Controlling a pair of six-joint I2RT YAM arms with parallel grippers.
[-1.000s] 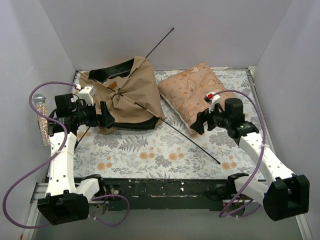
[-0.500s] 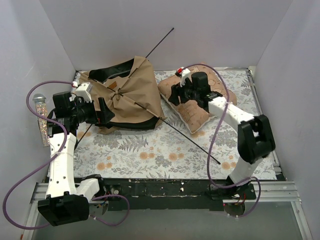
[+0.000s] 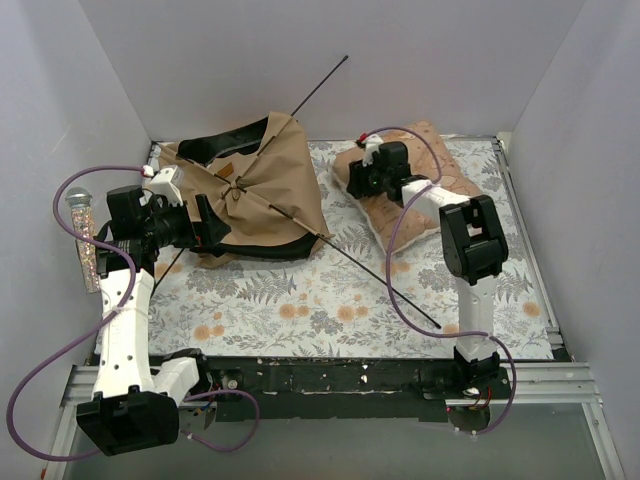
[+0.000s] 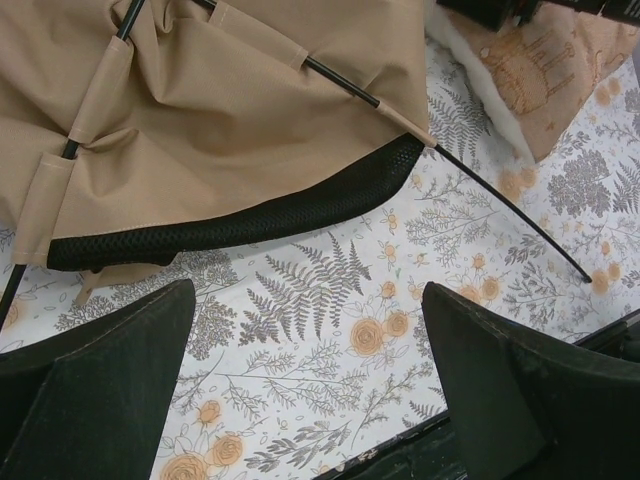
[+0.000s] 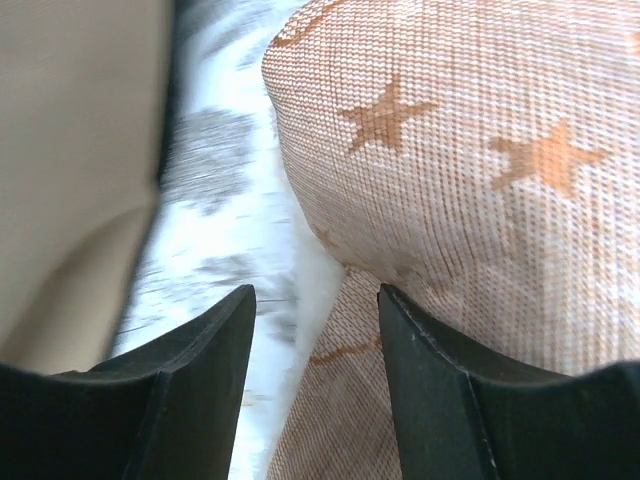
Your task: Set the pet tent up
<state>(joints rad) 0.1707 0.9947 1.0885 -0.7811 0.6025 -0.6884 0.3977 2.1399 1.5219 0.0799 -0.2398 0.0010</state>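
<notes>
the pet tent [image 3: 245, 195] lies just left of the cushion [image 3: 395, 226] on the tabletop [image 3: 300, 300] as a flat, crumpled heap, its crossing poles [image 3: 380, 281] run through the canvas sleeves but jutting loose past the fabric, so i judge nearly all the raising is left to do. the left end effector [image 3: 210, 226] hangs at the tent's side away from the cushion, jaws spread wide with nothing between them, while the right end effector [image 3: 352, 182], partly closed, grips the cushion's edge facing the tent.
</notes>
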